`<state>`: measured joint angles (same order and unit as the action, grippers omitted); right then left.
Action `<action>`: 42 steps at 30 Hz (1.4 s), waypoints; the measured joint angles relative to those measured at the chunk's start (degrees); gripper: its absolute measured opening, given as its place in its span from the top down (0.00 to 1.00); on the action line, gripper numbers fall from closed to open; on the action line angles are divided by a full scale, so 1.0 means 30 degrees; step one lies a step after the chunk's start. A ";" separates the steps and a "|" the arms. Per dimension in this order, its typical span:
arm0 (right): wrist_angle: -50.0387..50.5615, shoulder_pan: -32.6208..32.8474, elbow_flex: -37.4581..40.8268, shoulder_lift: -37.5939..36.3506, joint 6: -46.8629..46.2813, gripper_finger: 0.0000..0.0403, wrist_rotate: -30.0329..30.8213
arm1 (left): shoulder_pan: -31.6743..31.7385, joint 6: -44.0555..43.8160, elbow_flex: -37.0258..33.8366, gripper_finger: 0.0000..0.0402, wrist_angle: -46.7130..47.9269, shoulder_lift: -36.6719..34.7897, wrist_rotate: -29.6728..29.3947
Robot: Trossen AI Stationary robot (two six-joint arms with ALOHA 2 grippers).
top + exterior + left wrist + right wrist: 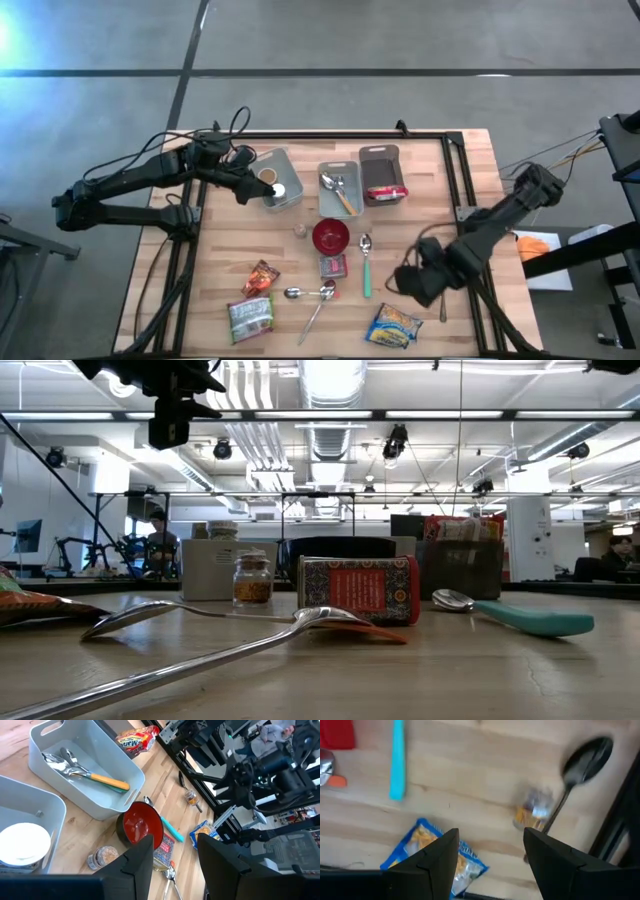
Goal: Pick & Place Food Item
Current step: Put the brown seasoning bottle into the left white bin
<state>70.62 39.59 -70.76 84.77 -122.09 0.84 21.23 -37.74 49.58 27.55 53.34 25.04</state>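
Wooden butcher-block worktop seen from above, pale planks with visible grain, framed by dark metal rails.

Right gripper at lower right of the high view, pointing down, fingers parted with nothing between them. At lower left in the right wrist view: a blue crinkly snack bag with yellow chips printed on it, glossy plastic film, lying flat on the wood. Same bag at lower centre-right of the high view, just below and left of the gripper. Likely the food item to pick, though the task names none.

Judged step: approach, gripper above the table beside the bag and not yet touching. Next move calls for lowering squarely over the bag and pinching the soft film without sliding it; thin, slippery packaging may crumple or slip.

Left gripper at upper left of the high view, over a grey plastic bin holding a white-lidded cup; fingers parted and empty, waiting.

Nearby: a second grey bin with spoons, a third bin with a red noodle packet, a glossy red bowl, a teal-handled spoon, a small black spoon, a small glass spice jar blurred beside it, and steel spoons at lower centre.
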 joint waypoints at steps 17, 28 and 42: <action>-0.3538 0.2348 0.3050 0.0953 -0.2815 0.46 0.0066 | 0.0007 -0.0892 0.0007 0.61 0.0051 0.0000 0.0879; -0.3865 0.2600 0.4604 0.1158 -0.2811 0.46 -0.0383 | 0.0029 -0.1362 0.0007 0.61 0.0036 0.0000 0.1020; -0.7126 0.2632 0.7272 0.1164 -0.2818 0.46 -0.0423 | 0.0036 -0.1794 0.0007 0.61 -0.0006 0.0000 0.1020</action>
<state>49.24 47.48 -48.94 88.26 -130.54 -0.43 21.34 -43.12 49.60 27.53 53.34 28.10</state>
